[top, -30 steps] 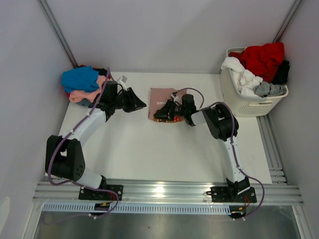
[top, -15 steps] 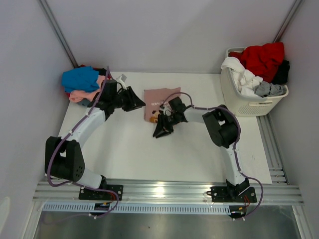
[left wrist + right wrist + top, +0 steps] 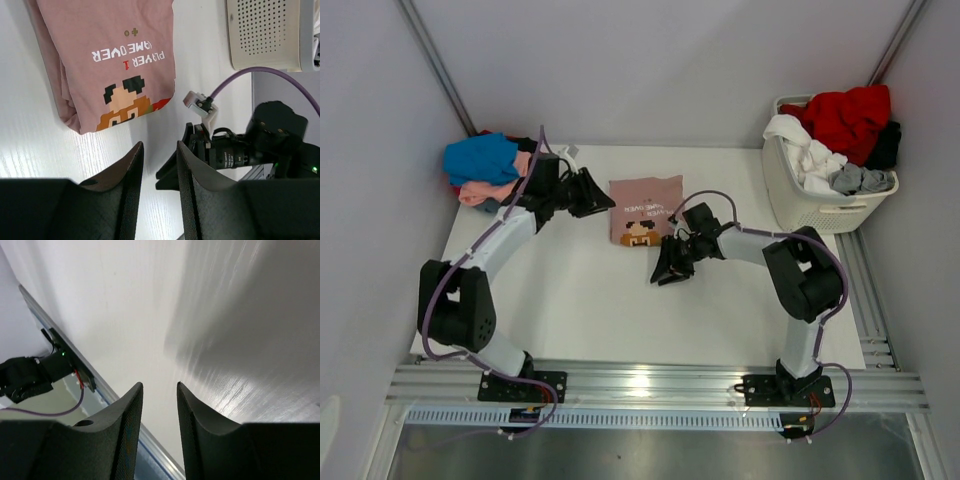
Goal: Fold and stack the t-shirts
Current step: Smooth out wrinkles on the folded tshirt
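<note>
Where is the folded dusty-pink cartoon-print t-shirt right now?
Top view: the dusty-pink t-shirt lies flat at the far middle of the white table, with the left gripper at its left and the right gripper off its near edge.

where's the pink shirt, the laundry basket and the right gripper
pink shirt [image 3: 645, 203]: top external view, middle of the folded cloth
laundry basket [image 3: 818, 213]: top external view, bare front wall
right gripper [image 3: 662, 277]: top external view, midway between its fingertips
</note>
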`<state>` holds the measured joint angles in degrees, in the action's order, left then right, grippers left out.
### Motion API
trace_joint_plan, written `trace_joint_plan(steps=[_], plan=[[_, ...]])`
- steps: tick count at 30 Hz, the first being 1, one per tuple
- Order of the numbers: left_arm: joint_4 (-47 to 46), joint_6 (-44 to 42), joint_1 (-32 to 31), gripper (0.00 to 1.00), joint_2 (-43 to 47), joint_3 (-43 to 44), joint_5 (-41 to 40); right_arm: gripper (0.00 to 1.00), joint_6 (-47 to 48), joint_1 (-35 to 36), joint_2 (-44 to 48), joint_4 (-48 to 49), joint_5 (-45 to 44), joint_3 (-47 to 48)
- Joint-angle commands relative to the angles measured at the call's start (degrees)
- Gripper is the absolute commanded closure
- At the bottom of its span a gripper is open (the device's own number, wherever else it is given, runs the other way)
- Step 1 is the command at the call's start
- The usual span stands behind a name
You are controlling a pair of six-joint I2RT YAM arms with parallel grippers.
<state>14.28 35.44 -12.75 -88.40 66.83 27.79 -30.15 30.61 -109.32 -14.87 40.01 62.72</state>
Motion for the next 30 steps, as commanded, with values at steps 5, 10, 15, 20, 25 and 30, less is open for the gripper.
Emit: trace_joint_plan(steps=[5, 10, 15, 20, 25, 30], plan=[[-0.75, -1.6, -0.78, 0.64, -2.31, 2.96, 0.42, 0.61, -14.66, 1.63, 5.16, 18.63, -13.19, -10.67], [0.56, -3.27, -2.19, 0.61, 0.76, 1.99, -2.64, 0.52, -18.44, 5.86, 5.26, 27.76, -21.55, -15.78], [-0.65, -7.56, -5.43, 0.59, 7.52, -1.68, -9.23, 0.47, -21.79, 5.95, 3.15, 39.12, -27.06, -19.21], [-6.54, -11.88, -7.46, 0.56, 21.13, -9.95, -21.96, 0.46, -20.13, 5.16, 1.83, 41.15, -35.33, -18.69], [-5.24, -13.64, -7.46, 0.53, 27.31, -12.86, -29.44, 0.45, -19.68, 1.13, -0.54, 39.22, -38.07, -15.35], [-3.04, -14.08, -7.46, 0.53, 31.0, -13.39, -32.27, 0.44, -18.19, -1.43, -2.57, 36.24, -39.74, -10.17]])
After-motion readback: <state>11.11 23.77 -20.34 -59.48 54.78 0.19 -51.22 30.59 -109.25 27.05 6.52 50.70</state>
